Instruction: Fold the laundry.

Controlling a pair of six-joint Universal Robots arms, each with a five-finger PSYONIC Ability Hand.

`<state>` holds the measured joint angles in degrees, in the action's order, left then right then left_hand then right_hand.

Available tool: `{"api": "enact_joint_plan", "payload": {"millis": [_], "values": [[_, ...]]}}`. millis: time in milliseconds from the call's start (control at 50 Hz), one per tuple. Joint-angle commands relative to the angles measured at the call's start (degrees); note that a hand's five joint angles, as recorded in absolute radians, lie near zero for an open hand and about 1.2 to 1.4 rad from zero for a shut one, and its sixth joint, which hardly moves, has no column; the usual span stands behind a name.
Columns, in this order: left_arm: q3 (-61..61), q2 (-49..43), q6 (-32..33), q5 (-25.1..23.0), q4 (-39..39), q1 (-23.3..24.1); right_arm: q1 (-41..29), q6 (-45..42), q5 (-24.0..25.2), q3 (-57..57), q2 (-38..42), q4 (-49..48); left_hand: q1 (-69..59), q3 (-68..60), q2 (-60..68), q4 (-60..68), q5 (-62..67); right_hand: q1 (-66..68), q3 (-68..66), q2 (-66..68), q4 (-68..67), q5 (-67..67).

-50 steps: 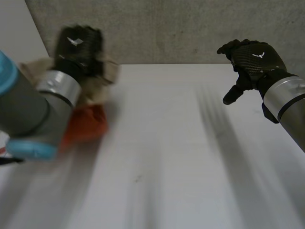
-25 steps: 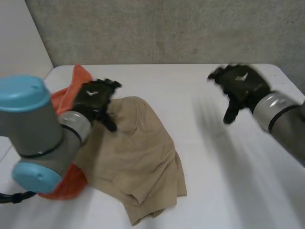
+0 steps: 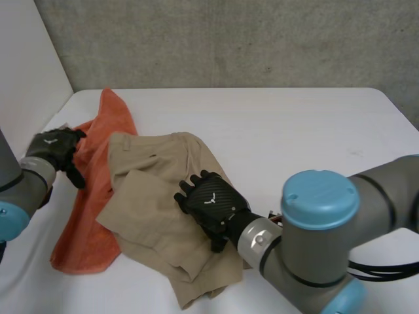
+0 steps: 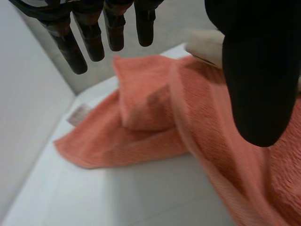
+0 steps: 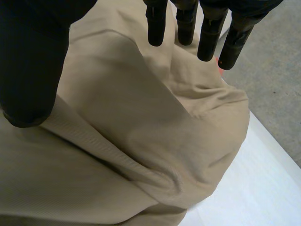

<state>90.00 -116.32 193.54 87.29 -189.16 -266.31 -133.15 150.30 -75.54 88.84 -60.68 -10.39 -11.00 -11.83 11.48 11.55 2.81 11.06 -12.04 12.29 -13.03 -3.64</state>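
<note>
My right hand [image 3: 213, 206] hovers over the middle of one crumpled tan woven pair of shorts [image 3: 150, 176], its fingers [image 5: 156, 26] straight and gripping nothing. My left hand [image 3: 55, 147], fingers [image 4: 94, 42] relaxed and empty, hovers at the edge of one orange ribbed terry towel [image 3: 78, 229]. The shorts partly cover the towel on the white desk [image 3: 294, 131].

Rumpled tan shorts [image 3: 173, 216] overlap an orange towel [image 3: 91, 190] (also crumpled).

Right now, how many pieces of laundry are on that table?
2. An orange towel lies at the left side of the table, by the left hand. Tan shorts lie partly over it, under the right hand. Anything beneath them would be hidden.
</note>
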Motion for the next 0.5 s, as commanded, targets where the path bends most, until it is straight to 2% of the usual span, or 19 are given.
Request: {"api": "enact_joint_plan", "payload": {"millis": [20,100,120,180,200,220,280,300,400,440,500], "values": [[-3.2,-4.7,0.2,-4.8,-0.5,0.7,-1.3,-0.7,-8.7,-7.4,7.8,-0.8,-1.6,-0.7,1.1,1.0,-0.2,-1.1,2.0,-2.3,3.0,3.6],[-6.1,-8.0,0.3,-4.4,-0.3,1.7,-1.4,-1.0,-11.4,-10.2,10.8,-0.4,-4.3,-3.4,3.8,3.7,2.4,-1.1,2.0,-2.3,3.0,3.6],[-6.7,-8.5,0.3,-4.4,-0.2,2.2,-1.4,-1.0,-11.6,-10.4,11.1,-0.4,-5.9,-5.1,5.4,5.4,4.1,2.7,-1.7,1.4,-0.7,-0.1],[-8.7,-10.6,0.6,-4.3,-0.2,3.4,-1.3,-1.1,-11.8,-10.9,11.9,-0.4,-14.5,-13.7,14.0,13.9,12.7,28.4,-27.4,27.1,-26.4,-25.8],[-9.1,-11.1,0.9,-4.2,-0.2,3.4,-1.3,-1.2,-12.0,-10.9,12.0,-0.4,-19.2,-18.4,18.7,18.6,17.4,40.8,-39.8,39.6,-38.8,-38.2],[-10.0,-12.2,1.6,-4.2,-0.2,3.4,-1.2,-1.1,-12.4,-11.1,11.6,-0.4,-31.9,-31.1,31.4,31.3,30.1,68.7,-67.7,67.4,-66.7,-66.1],[-11.2,-13.1,3.2,-4.1,-0.2,4.0,-0.4,-0.9,-13.2,-10.6,10.6,-0.4,-56.5,-55.7,56.0,55.9,54.7,68.9,-68.0,67.7,-67.0,-66.4],[-11.6,-13.1,4.5,-4.0,-0.3,4.3,0.1,-0.9,-13.9,-10.2,8.9,-0.5,-68.9,-68.0,68.4,68.3,67.1,68.9,-68.0,67.7,-67.0,-66.4],[-13.2,-12.6,8.9,-1.9,-0.8,5.4,3.6,-1.2,-14.8,-8.3,-1.5,-0.2,-69.0,-68.2,68.5,68.5,67.2,68.9,-68.0,67.7,-67.0,-66.4],[-14.8,-11.4,11.1,0.6,-2.0,5.4,8.1,-1.7,-14.6,-6.9,-5.8,-0.2,-69.0,-68.2,68.5,68.5,67.2,68.9,-68.0,67.7,-67.0,-66.4],[-17.0,-9.2,13.1,3.5,-5.5,4.7,12.1,-2.7,-14.3,-5.9,-8.1,0.3,-69.0,-68.2,68.5,68.5,67.2,68.9,-68.0,67.7,-67.0,-66.4]]}}
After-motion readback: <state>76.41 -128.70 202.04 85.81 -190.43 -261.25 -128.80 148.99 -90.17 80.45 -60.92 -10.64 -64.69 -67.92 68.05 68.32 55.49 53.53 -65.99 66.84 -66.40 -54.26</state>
